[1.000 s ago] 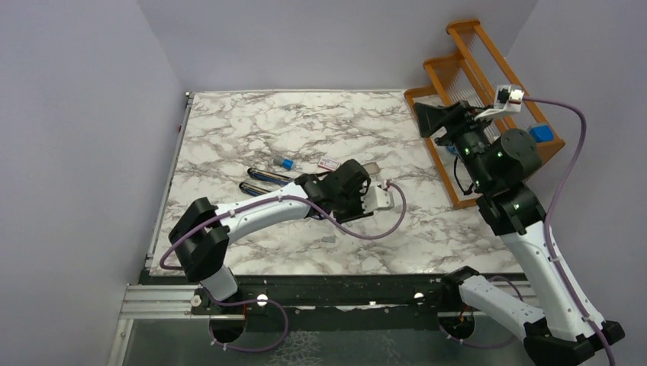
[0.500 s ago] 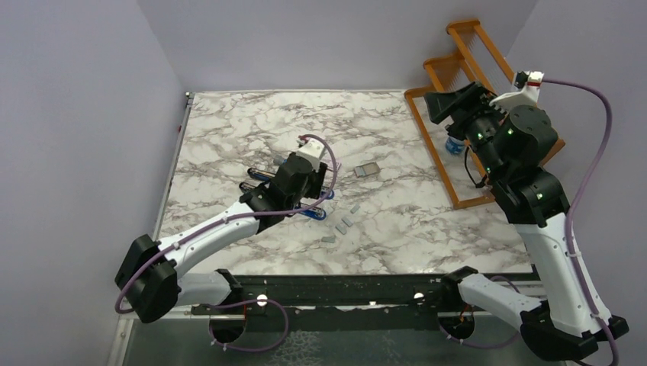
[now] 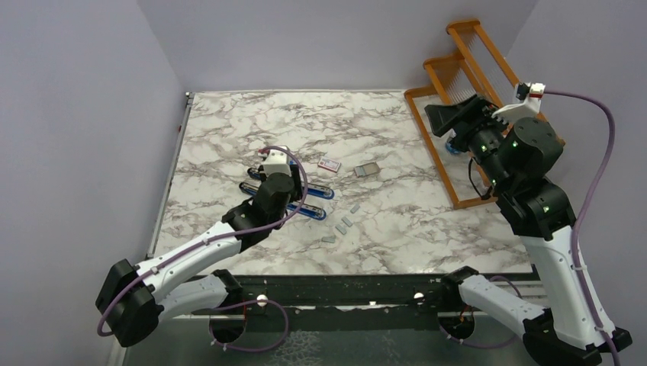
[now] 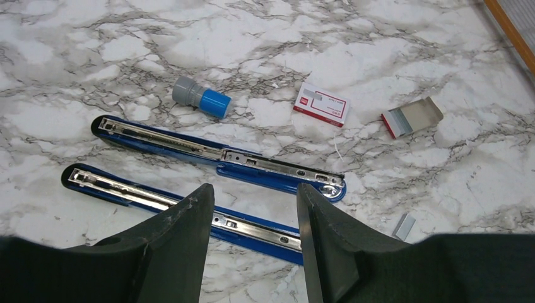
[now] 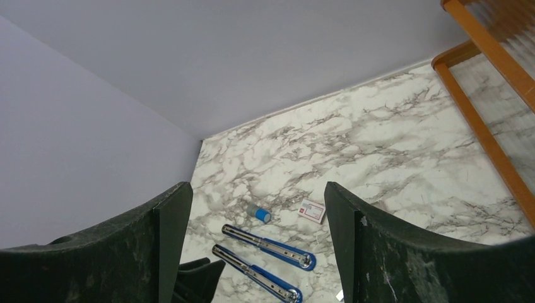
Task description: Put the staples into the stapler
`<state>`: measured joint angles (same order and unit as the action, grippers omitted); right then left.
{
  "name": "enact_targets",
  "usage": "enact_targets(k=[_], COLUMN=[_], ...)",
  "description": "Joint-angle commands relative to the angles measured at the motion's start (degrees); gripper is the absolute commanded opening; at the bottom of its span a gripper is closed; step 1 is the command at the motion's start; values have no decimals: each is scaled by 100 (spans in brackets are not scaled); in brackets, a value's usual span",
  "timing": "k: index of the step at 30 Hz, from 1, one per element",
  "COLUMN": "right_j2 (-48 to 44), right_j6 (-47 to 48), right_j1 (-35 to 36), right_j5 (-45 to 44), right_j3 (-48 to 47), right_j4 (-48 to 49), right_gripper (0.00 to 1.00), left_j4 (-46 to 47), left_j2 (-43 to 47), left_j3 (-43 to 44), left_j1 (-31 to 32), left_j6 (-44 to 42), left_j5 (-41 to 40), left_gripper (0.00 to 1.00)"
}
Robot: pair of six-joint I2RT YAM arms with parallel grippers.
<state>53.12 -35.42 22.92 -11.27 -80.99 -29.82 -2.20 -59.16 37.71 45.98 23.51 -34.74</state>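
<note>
Fingers of the left gripper (image 4: 254, 192) now hang parted and empty over the opened stapler (image 4: 277, 170), having swung leftward; right gripper (image 5: 255, 189) stays raised, fingers wide, empty.

Smooth marble-look table (image 4: 189, 38), stapler (image 4: 252, 165) of shiny metal, wooden rack (image 5: 498, 57)

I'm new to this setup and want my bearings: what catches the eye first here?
Two blue staplers, opened flat, lie side by side mid-table beneath the open left gripper. Beyond them sit a blue-capped cylinder, a white red-labelled staple box and an opened tray of staples; loose staple strips lie scattered to their right.
</note>
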Motion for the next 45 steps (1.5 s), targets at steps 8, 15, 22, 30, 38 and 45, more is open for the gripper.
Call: enact_targets(k=[8, 15, 22, 30, 38, 45], right_j2=[-325, -242, -367, -200, -46, 873], right_j6=[127, 422, 572, 471, 580, 1807], right_j1=[26, 28, 27, 24, 22, 23], right_j5=[27, -190, -234, 145, 633, 1878], right_j3=[387, 378, 444, 466, 1502, 2027], right_j4=[10, 183, 303, 322, 865, 1464], right_gripper=[80, 80, 80, 80, 81, 82], left_j4=[68, 349, 859, 769, 709, 422], left_j2=[495, 240, -68, -186, -230, -620], left_j3=[-45, 109, 169, 299, 264, 687], left_j1=[16, 15, 11, -9, -104, -654], left_j6=[180, -3, -463, -769, -1058, -906], left_j5=[-686, -876, -772, -541, -462, 39], left_gripper=[54, 54, 54, 56, 62, 66])
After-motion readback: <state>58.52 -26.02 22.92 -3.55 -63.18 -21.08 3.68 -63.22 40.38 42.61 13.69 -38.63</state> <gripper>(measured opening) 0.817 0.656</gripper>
